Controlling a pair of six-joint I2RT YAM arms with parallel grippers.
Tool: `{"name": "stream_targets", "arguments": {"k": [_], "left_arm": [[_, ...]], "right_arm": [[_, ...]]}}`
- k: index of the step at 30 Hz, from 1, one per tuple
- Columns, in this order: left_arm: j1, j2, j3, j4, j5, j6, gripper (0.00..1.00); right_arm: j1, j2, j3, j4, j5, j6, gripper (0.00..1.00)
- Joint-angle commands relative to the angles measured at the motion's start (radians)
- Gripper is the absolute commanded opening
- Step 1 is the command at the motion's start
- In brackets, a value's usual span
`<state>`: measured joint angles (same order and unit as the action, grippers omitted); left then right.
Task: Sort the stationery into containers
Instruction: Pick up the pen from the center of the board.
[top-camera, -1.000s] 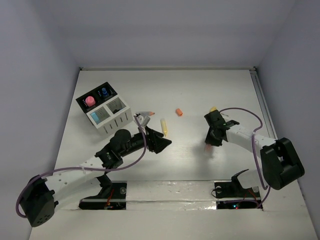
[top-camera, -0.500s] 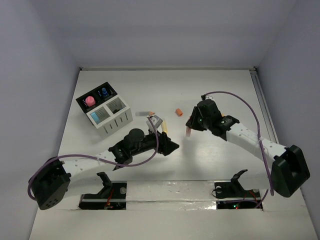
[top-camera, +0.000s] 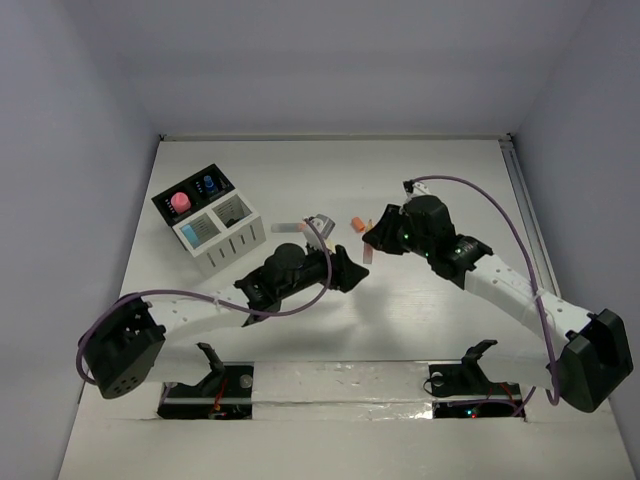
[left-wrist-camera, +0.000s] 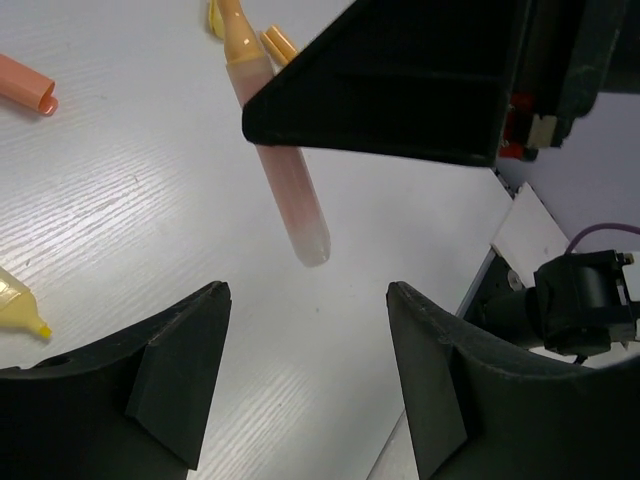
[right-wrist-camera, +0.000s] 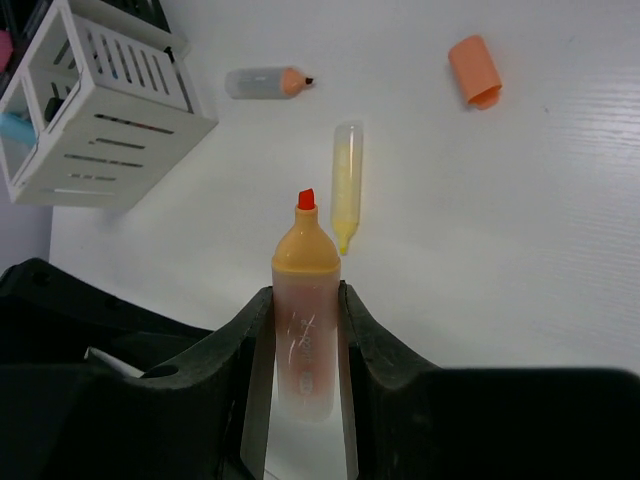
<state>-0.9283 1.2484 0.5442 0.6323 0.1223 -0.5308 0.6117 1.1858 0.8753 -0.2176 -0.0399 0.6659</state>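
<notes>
The organizer (top-camera: 222, 248) stands at the left rear of the bench (top-camera: 420, 180), set at an angle to the bench edges. Its two black compartments are at the back: one holds a pink-topped item (top-camera: 180, 201), the other a blue-capped bottle (top-camera: 207, 184). Of the two white slotted compartments at the front, the left one holds a light blue stick (top-camera: 197, 231); the content of the right one cannot be determined. The left arm reaches across the middle of the bench, and the left gripper (top-camera: 352, 272) faces the right gripper at close range. Its jaws are open: both fingers (left-wrist-camera: 180, 360) stand apart with only bare bench between them. A grey marker (right-wrist-camera: 262, 82) with an orange tip lies flat just beside the organizer's front corner. A yellow highlighter (right-wrist-camera: 346, 180) lies flat near it, closer to the arms and apart from the marker. An orange cap (top-camera: 356, 224) lies loose on the bench, further right and apart from both. The right gripper (top-camera: 375, 238) has its jaws closed on the body of an orange highlighter (right-wrist-camera: 303, 300), one finger on each side. This highlighter is uncapped, with its red-orange chisel tip exposed. In the left wrist view it hangs tilted, its pale end pointing down towards the gap of the left jaws without entering it.
</notes>
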Motion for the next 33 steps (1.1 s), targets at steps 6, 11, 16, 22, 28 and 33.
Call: {"name": "stream_targets", "arguments": {"k": [6, 11, 16, 22, 28, 33], "left_arm": [[-0.003, 0.060, 0.069, 0.066, -0.061, -0.018, 0.50], [-0.003, 0.075, 0.077, 0.086, -0.087, -0.021, 0.44], [-0.003, 0.111, 0.091, 0.096, -0.073, -0.023, 0.38], [-0.003, 0.140, 0.097, 0.102, -0.055, -0.026, 0.24], [-0.003, 0.125, 0.094, 0.080, -0.067, -0.017, 0.00], [-0.003, 0.079, 0.063, 0.076, -0.067, -0.003, 0.00]], "right_arm": [[0.028, -0.052, -0.050, 0.103, -0.086, 0.006, 0.00], [0.046, -0.058, -0.070, 0.121, -0.087, 0.012, 0.00], [0.068, -0.037, -0.076, 0.138, -0.087, 0.020, 0.00], [0.095, -0.017, -0.072, 0.161, -0.084, 0.026, 0.00], [0.095, -0.005, -0.065, 0.156, -0.048, 0.032, 0.00], [0.095, -0.025, -0.058, 0.138, 0.011, 0.038, 0.17]]}}
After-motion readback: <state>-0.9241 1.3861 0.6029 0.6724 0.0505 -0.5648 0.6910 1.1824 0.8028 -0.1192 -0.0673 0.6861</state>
